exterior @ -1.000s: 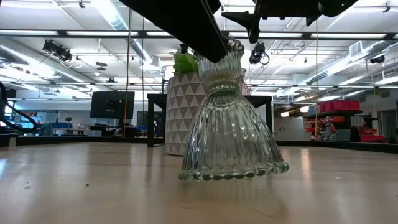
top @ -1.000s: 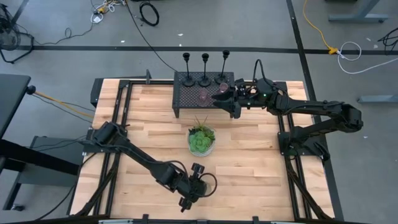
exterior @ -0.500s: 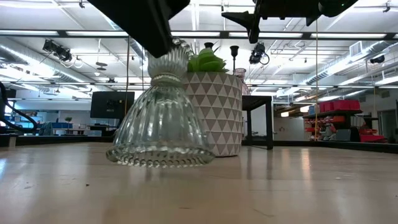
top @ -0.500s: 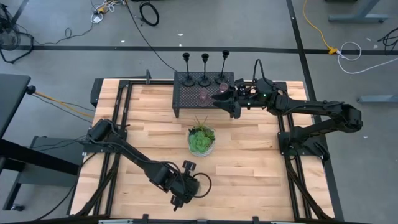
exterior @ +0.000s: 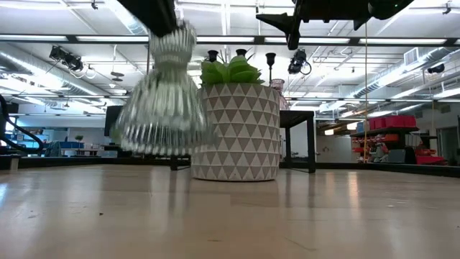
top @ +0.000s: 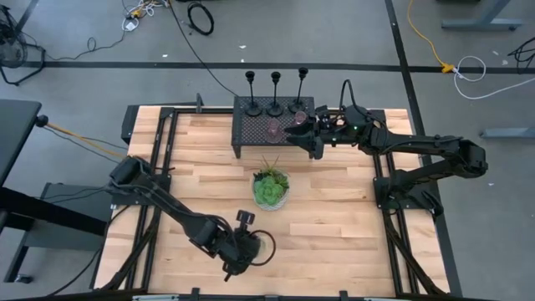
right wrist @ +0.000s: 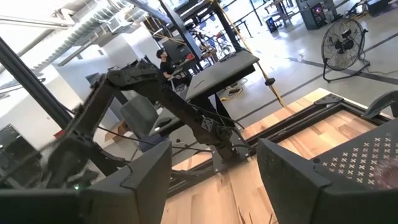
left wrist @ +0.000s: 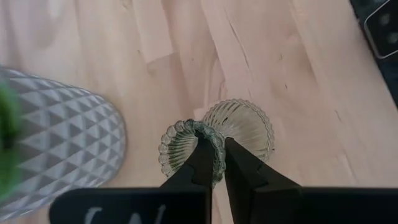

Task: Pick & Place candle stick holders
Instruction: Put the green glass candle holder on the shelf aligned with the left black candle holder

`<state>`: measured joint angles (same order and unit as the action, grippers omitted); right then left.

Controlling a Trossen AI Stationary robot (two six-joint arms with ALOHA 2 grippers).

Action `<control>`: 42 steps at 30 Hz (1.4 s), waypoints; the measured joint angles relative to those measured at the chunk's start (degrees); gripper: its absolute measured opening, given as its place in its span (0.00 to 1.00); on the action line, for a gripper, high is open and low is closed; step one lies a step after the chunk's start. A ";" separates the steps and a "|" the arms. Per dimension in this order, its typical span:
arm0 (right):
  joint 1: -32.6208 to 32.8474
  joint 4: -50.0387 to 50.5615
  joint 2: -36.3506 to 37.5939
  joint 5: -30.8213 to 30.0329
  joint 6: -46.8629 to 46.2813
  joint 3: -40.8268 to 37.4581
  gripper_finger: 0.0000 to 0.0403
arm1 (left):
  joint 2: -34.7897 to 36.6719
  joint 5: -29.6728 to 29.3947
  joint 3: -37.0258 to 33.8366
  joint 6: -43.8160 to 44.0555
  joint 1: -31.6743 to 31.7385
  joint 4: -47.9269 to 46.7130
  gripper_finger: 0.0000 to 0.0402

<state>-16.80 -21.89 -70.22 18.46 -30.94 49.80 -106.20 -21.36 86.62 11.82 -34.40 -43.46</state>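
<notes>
Left arm stretched low across the near side of the bench, elbow folded, its hand near the front edge, just in front of the plant. Left hand clenched on the rim of a clear ribbed glass holder: wrist view shows both dark fingers pinching the scalloped neck, the flared skirt below them. In the low view the ribbed glass holder hangs clear of the bench top, blurred, just beside the triangle-patterned plant pot. Right arm reaches in from the far right corner, forearm level, its hand poised over the right end of the black mesh rack. Right hand released, fingers spread wide with nothing between them, rack surface visible past them. Count: three slim black candlestick holders standing upright in a row along the rack's far edge. Two small pinkish glass cups seen on the rack mesh near the right hand; cannot tell whether another sits beneath it. One clear ribbed holder, in the left hand. One green succulent in its pot at bench centre.
</notes>
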 joint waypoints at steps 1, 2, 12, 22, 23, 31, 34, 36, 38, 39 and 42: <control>0.01 -0.01 -0.02 0.01 -0.02 0.00 0.59 | 0.67 -0.35 0.06 0.12 -0.06 -0.40 0.04; 0.00 -0.16 -0.02 0.00 -0.01 0.00 0.59 | 1.56 -0.58 0.07 0.66 -0.29 -0.89 0.04; 0.00 0.02 0.00 0.01 -0.01 0.00 0.59 | 12.82 -4.60 0.09 1.11 -0.44 -6.86 0.05; 0.01 0.06 0.00 0.00 -0.01 0.00 0.59 | 22.31 -9.86 0.12 -1.09 4.04 -9.58 0.05; 0.01 0.06 0.00 0.00 -0.02 0.00 0.59 | 22.80 -10.20 0.14 -1.74 4.76 -9.62 0.05; 0.02 0.04 0.00 0.00 -0.02 0.00 0.59 | 24.88 -10.35 0.16 -5.20 12.08 -12.47 0.04; 0.00 0.06 0.00 0.00 -0.01 0.00 0.59 | 25.35 -10.41 0.16 -7.42 15.61 -13.17 0.05; 0.02 0.04 0.00 0.00 -0.02 0.00 0.59 | 25.31 -10.11 0.18 -9.62 18.26 -13.04 0.05; 0.01 0.06 0.00 0.00 -0.01 0.00 0.59 | 25.30 -9.96 0.16 -11.27 20.88 -13.12 0.05; 0.01 0.06 0.00 0.01 -0.01 0.00 0.59 | 25.32 -9.82 0.16 -11.48 22.10 -13.05 0.05; 0.00 0.06 0.00 0.00 0.00 0.00 0.59 | 25.32 -8.98 0.16 -13.19 25.64 -13.87 0.04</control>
<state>-16.80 -21.82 -70.22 18.46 -30.94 49.80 -80.88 -30.34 86.78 -1.37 -8.77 -57.33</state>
